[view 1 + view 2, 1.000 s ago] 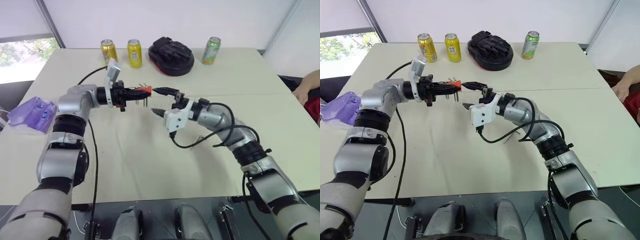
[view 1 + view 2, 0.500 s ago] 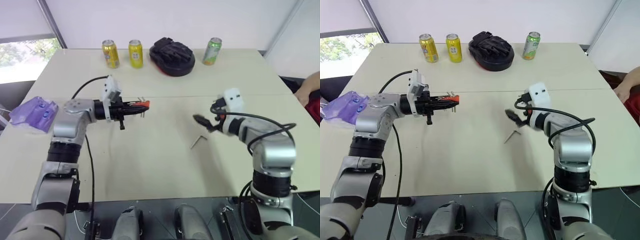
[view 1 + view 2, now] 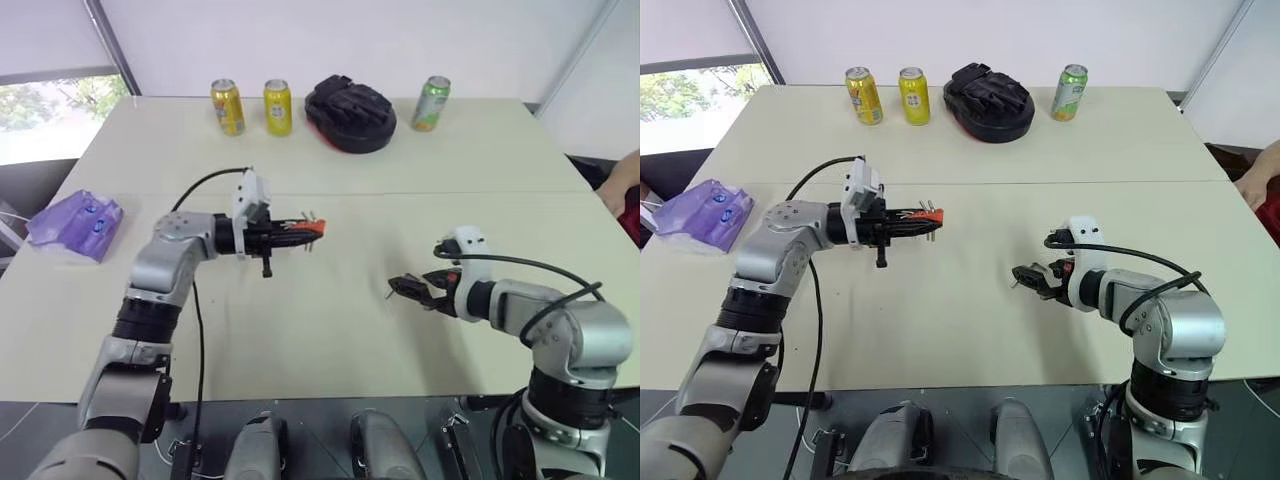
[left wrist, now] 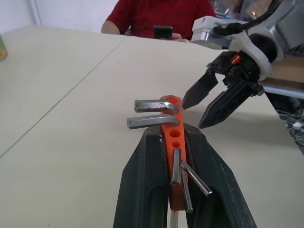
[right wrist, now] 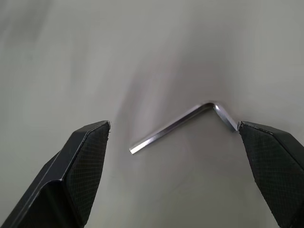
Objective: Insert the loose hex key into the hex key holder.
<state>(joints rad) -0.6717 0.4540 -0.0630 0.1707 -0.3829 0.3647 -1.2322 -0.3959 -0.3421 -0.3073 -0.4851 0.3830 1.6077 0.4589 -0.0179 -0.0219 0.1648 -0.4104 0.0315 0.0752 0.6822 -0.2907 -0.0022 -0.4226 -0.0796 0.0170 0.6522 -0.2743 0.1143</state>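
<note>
Loose hex key (image 5: pixel 183 124) lies flat on the table (image 3: pixel 330 330) between the wide-open fingers of the right gripper (image 5: pixel 178 156), its long leg apparently running across the gap. Farther off, the left gripper (image 4: pixel 176 142) is clamped on the hex key holder (image 4: pixel 172 137), held above the table.

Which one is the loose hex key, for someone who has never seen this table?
Start at the beige table, then find the right gripper hanging open over its near right part. The loose hex key lies flat on the table between its fingers: a single bare L-shaped rod, unlike the keys stuck in the red holder clamped in the left gripper.
</note>
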